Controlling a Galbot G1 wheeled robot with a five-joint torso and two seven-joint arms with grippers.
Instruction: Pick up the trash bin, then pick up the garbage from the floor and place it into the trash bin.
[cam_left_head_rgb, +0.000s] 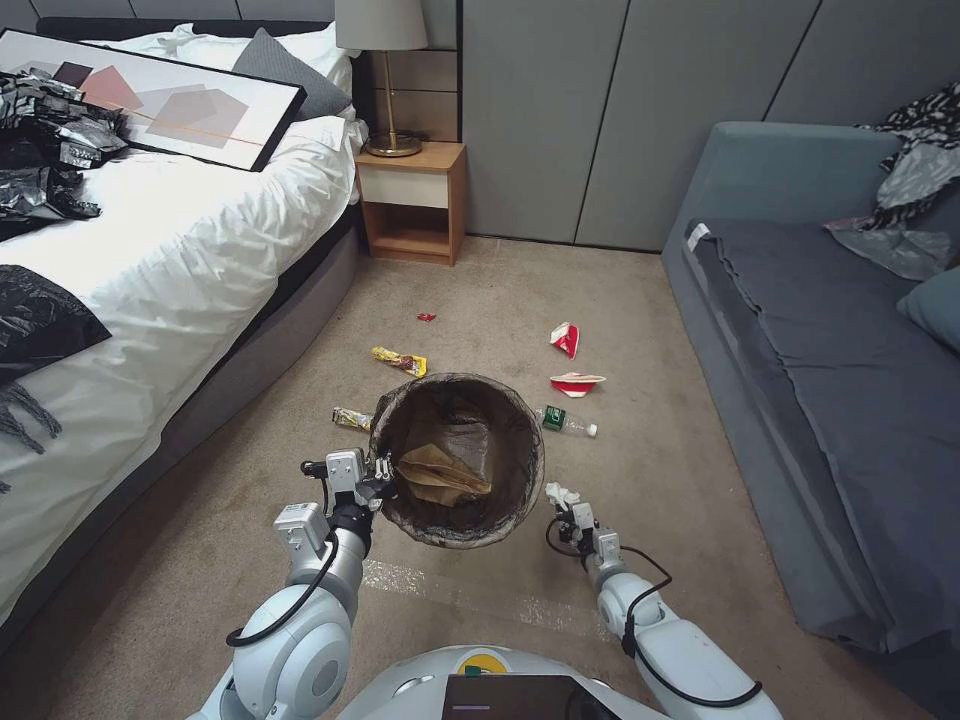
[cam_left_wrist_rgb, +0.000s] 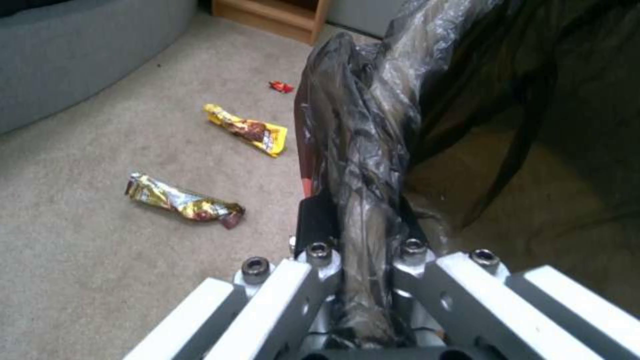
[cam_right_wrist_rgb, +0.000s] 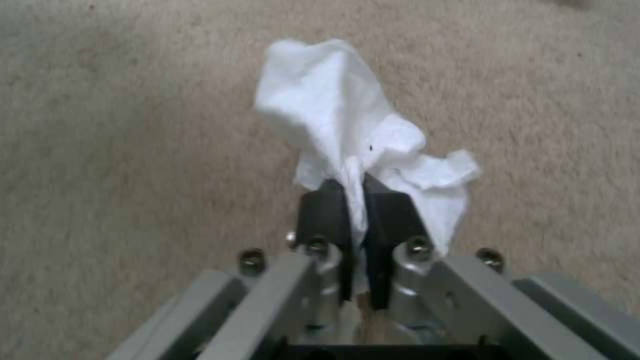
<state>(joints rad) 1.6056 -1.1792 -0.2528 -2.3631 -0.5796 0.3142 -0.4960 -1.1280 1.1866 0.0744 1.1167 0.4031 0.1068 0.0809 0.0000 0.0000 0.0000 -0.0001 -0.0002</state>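
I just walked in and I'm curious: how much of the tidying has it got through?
Done: the left gripper holds the trash bin up by its rim, tan paper already inside. In hand: the right gripper pinches a white tissue beside the bin. Left on the carpet: two snack wrappers, two crushed cups, a bottle and a red scrap.

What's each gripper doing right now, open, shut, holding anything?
Left gripper: shut on the trash bin rim.
Right gripper: shut on the crumpled white tissue.
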